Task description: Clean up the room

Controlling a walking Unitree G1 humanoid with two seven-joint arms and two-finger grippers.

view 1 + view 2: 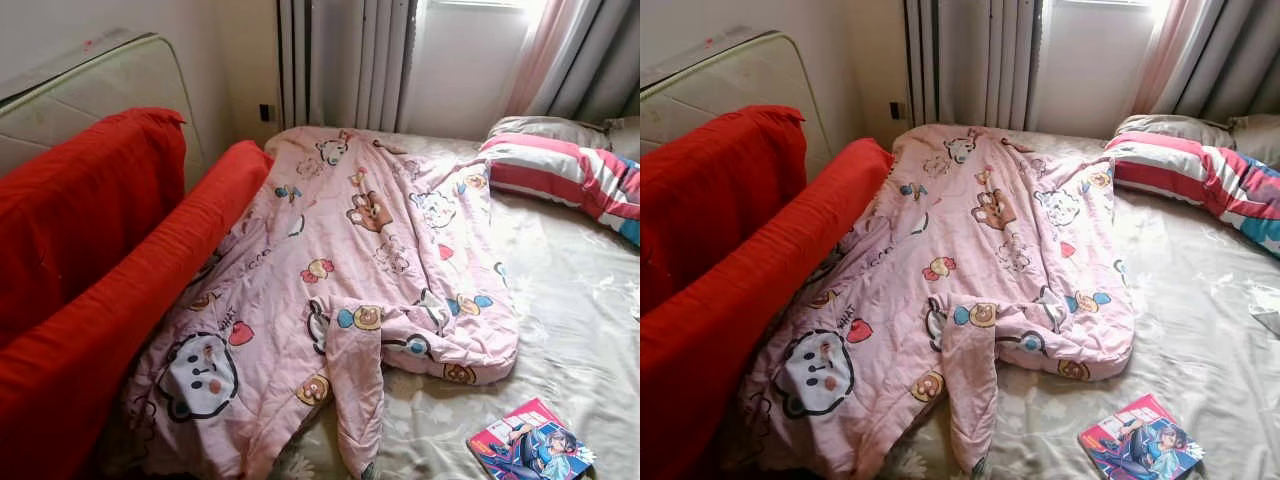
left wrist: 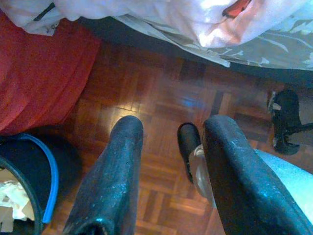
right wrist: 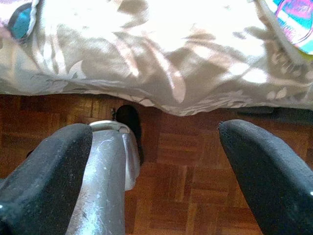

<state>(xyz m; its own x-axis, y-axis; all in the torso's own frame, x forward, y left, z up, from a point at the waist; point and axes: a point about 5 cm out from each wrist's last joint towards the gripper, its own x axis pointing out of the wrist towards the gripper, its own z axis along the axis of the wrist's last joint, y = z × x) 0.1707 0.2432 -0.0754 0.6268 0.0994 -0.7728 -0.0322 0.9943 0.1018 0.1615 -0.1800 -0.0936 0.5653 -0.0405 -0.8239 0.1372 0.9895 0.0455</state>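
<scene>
Our left gripper [image 2: 168, 171] and right gripper [image 3: 156, 176] hang over the parquet floor [image 2: 161, 98] at the bed's edge, fingers apart and empty. Nearest on the bed [image 1: 560, 300] lies a comic book [image 1: 530, 445]; beyond it the pink quilt [image 1: 340, 280] sprawls beside a red sofa [image 1: 90, 270], with a striped pillow [image 1: 560, 175] farthest.

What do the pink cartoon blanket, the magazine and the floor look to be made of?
Pink blanket: soft quilted fabric, matte, judging by its stitching and folds. Magazine: paper with a glossy printed cover, catching light. Floor: wood parquet, seemingly varnished, with small blocks and a sheen.

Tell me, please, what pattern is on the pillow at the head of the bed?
The pillow has pink, white and blue stripes, clearest in the right eye view.
</scene>
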